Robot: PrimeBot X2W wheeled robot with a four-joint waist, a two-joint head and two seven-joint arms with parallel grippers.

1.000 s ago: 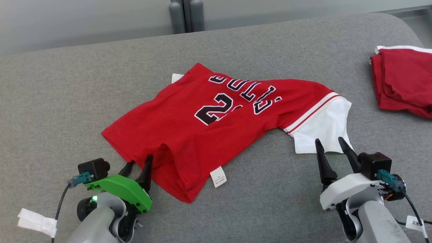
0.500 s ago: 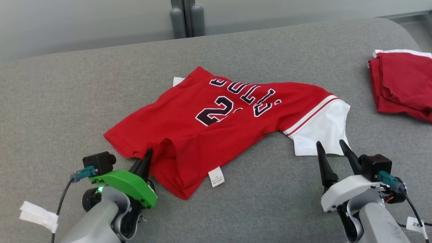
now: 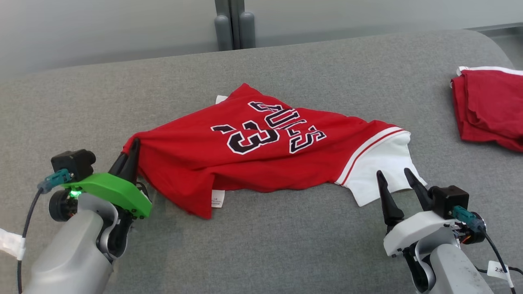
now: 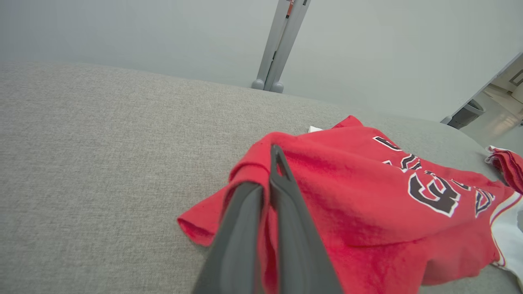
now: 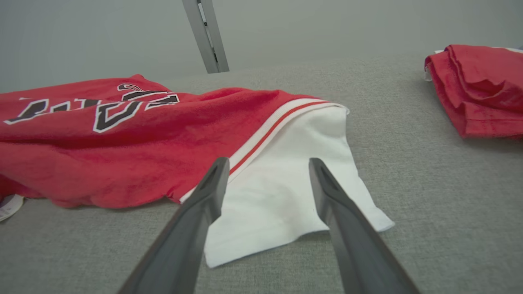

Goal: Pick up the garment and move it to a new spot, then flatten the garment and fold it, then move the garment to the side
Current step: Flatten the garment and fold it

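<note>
Now the left gripper (image 3: 130,157) is clenched on a bunched red corner of the garment (image 3: 253,163). The left wrist view shows cloth pinched between the two dark fingers. That grip sits forward of the grey post (image 3: 235,24) and off to its left. The corner looks raised a little from the grey cushion (image 3: 286,245), so the fabric slopes up toward the fingers, probably to get the shirt clear for carrying.

The garment itself, a red jersey with dark lettering, lies crumpled on the cushion directly in front of the post and spreads to both sides of it. Its care label (image 3: 217,199) hangs out at the near edge, which suggests the hem is turned over there.

Forward and right of the post, the right gripper (image 3: 393,173) stands released, jaws apart, with its tips just at the edge of the white sleeve (image 3: 384,163). It seems poised to take that end so the shirt can be lifted by two points. Whether the tips touch the sleeve I cannot tell.

Far right of the post, well apart, rests a folded red pile (image 3: 488,106).
</note>
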